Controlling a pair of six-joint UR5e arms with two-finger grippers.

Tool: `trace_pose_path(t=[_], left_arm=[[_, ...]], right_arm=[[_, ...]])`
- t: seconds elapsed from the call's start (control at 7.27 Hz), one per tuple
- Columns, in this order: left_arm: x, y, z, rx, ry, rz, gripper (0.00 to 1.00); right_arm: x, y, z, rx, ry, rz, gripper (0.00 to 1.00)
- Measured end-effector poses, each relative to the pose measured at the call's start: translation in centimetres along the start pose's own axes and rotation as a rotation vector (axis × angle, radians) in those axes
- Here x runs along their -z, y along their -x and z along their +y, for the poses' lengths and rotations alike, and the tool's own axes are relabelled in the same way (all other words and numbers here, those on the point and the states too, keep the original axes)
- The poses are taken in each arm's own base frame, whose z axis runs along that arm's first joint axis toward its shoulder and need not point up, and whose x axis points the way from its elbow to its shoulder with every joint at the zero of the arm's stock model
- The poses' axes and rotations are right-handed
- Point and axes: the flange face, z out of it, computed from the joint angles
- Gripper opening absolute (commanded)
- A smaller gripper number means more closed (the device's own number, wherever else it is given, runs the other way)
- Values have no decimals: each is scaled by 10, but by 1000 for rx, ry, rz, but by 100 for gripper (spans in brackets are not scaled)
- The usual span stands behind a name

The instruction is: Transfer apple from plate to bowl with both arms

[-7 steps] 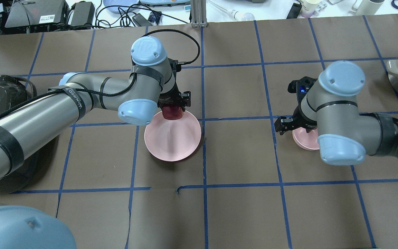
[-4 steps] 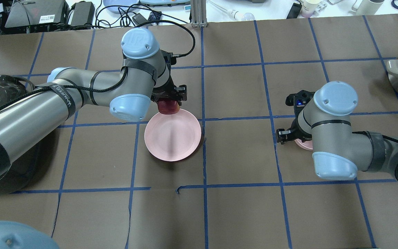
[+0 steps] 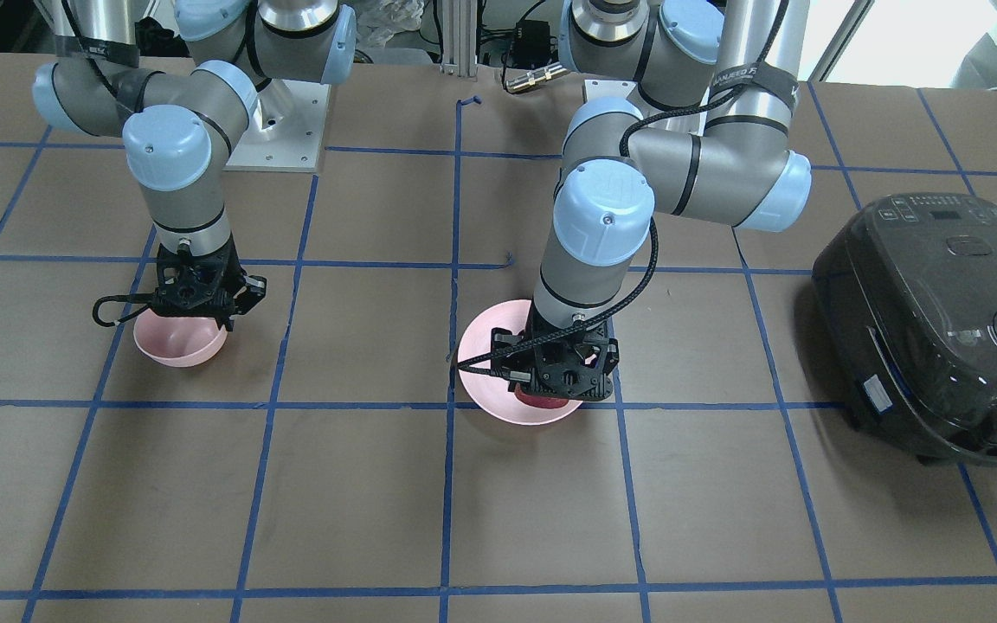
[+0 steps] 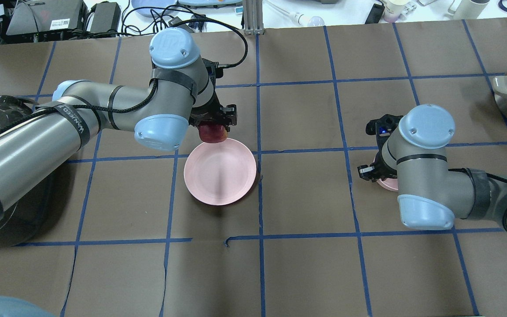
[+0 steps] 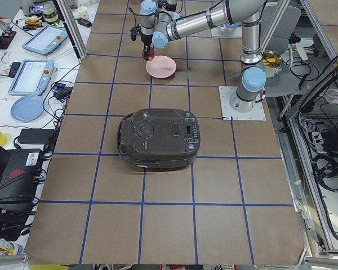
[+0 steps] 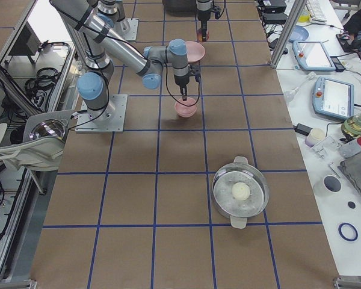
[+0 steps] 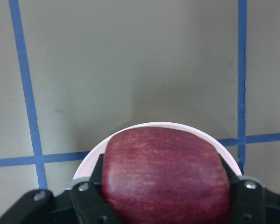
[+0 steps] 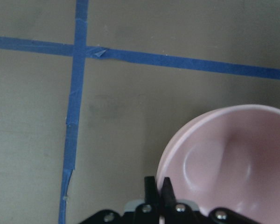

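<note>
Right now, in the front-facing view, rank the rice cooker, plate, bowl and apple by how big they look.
1. rice cooker
2. plate
3. bowl
4. apple, mostly hidden by the left gripper, so only a sliver shows.

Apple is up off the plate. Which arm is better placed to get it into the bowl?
Left. The left claw is shut on the apple, over the rim of the plate. The right claw only pinches the rim of the bowl, so it likely just steadies or presents the empty bowl.
</note>
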Motion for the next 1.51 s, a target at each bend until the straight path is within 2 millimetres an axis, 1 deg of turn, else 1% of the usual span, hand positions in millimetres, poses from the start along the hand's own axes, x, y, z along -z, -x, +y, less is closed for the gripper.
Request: trace_pose_path(t=[0.14,0.28,0.41,0.55,0.69,0.83,0.96,1.1,1.24,1.38,1.51], left_arm=[[7,0,0,-3,0,-1,2],[11,0,0,-5,-1,-1,2],[15,0,1,-6,-3,2,2],[17,0,0,-6,-4,6,2],[18,0,0,-6,-5,8,2],[18,0,0,-6,-5,8,2],[18,0,0,-6,-4,7,2],[18,0,1,-6,-4,5,2],[18,0,1,-6,-4,4,2],[19,0,1,-6,-4,4,2],[19,0,1,-6,-5,4,2]], right_arm=[[4,3,-2,5,-10,2,0],[12,14,-8,27,-30,1,0],[23,37,-18,69,-53,-4,0],[32,73,-28,91,-71,-17,0],[39,113,-35,66,-86,-36,0],[41,147,-38,33,-91,-54,0],[37,169,-35,23,-79,-74,0],[32,182,-33,24,-61,-96,0],[27,189,-30,29,-44,-116,27],[23,192,-29,33,-33,-128,99],[20,194,-29,36,-27,-133,100]])
